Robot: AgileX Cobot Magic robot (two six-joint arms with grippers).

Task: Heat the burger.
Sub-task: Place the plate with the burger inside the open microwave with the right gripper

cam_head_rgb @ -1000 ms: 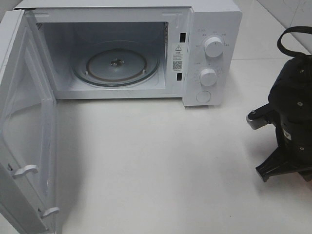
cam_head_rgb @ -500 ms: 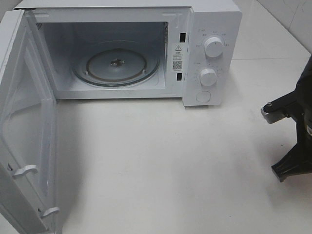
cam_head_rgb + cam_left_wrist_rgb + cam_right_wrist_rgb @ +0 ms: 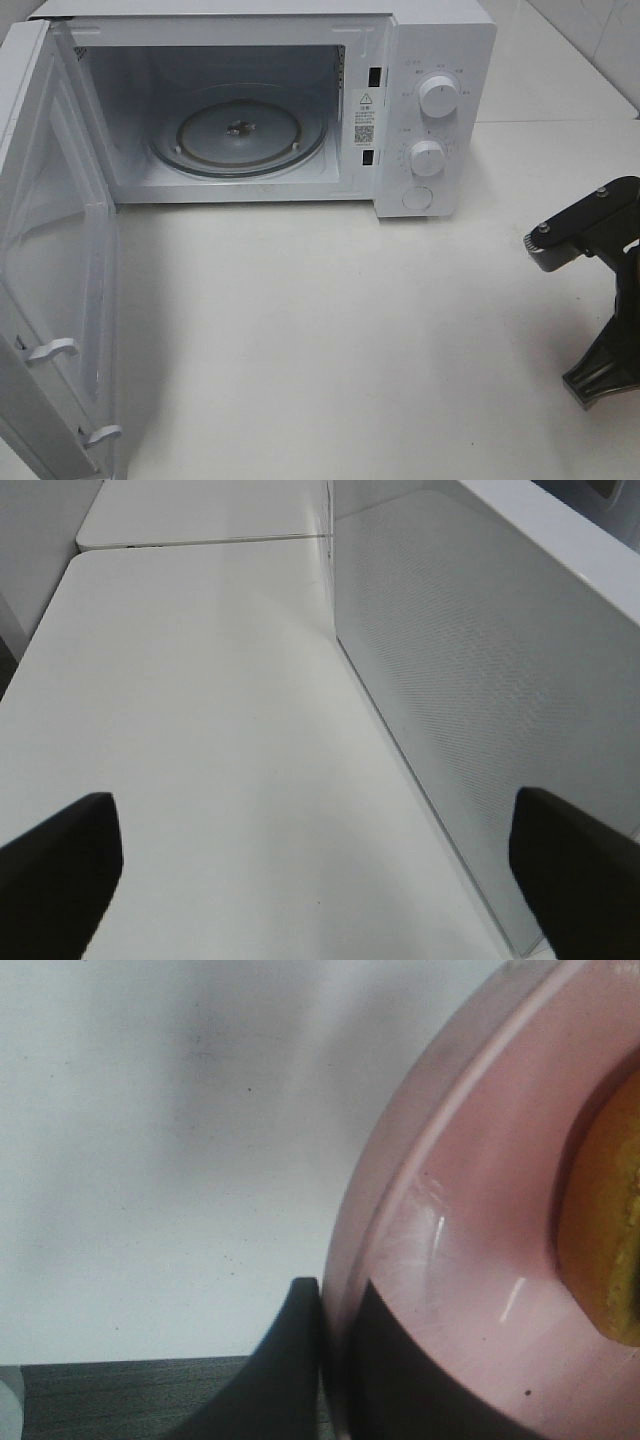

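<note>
In the right wrist view, only a golden-yellow edge of the burger [image 3: 608, 1250] shows, resting on a pink plate [image 3: 470, 1200]. My right gripper [image 3: 338, 1305] is shut on the plate's rim, one dark finger [image 3: 285, 1360] outside it and the other on its inner face. In the exterior high view only part of the right arm [image 3: 600, 290] shows at the right edge; plate and burger are outside that view. My left gripper [image 3: 320, 875] stands open and holds nothing, beside the open microwave door's outer face [image 3: 470, 680].
A white microwave [image 3: 440, 40] stands at the back, its door [image 3: 50, 250] swung wide open to the left. A bare glass turntable [image 3: 240, 135] lies inside. Two knobs [image 3: 438, 96] sit on its right panel. White tabletop [image 3: 320, 340] stretches in front.
The right arm has slid toward the right edge of the exterior high view, and less of it shows. The microwave and its door have not moved.
</note>
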